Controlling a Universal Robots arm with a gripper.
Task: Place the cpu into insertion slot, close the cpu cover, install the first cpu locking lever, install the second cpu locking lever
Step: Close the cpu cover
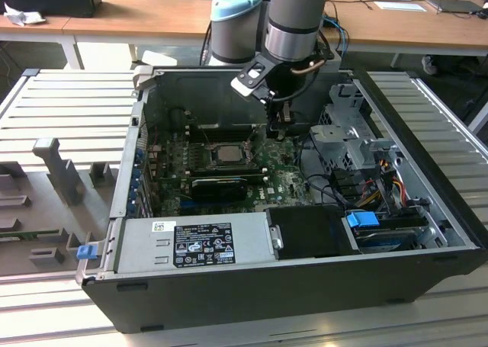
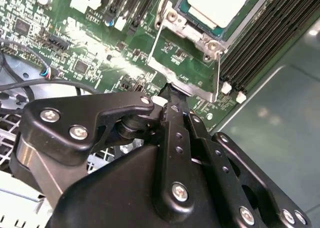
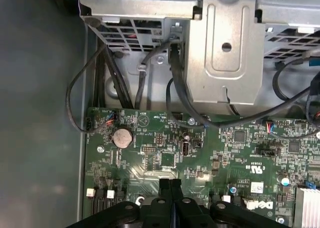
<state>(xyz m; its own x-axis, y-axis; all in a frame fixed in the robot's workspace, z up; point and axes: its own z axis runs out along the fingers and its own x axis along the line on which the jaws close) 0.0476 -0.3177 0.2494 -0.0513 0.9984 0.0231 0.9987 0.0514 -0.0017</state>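
Observation:
The cpu (image 1: 226, 153), a pale silvery square, lies in the insertion slot (image 1: 204, 155) on the green board inside the open computer case. In the second wrist view the cpu (image 2: 220, 2) sits in the slot, and the cpu cover (image 2: 180, 77), a thin metal frame with a window, stands tilted up from it. My gripper (image 1: 280, 130) hangs just to the exterior view's right of the slot. Its black fingers are shut together in both wrist views, with the gripper (image 2: 169, 95) at the cover's raised free edge. The gripper (image 3: 170, 183) has nothing visible between its fingers.
A metal drive cage (image 1: 351, 133) with cables stands on the exterior view's right of the gripper. Long black memory slots (image 2: 260, 32) flank the socket. A black expansion card (image 1: 219, 185) and the power supply (image 1: 194, 244) lie nearer the case front. A coin battery (image 3: 121, 137) sits on the board.

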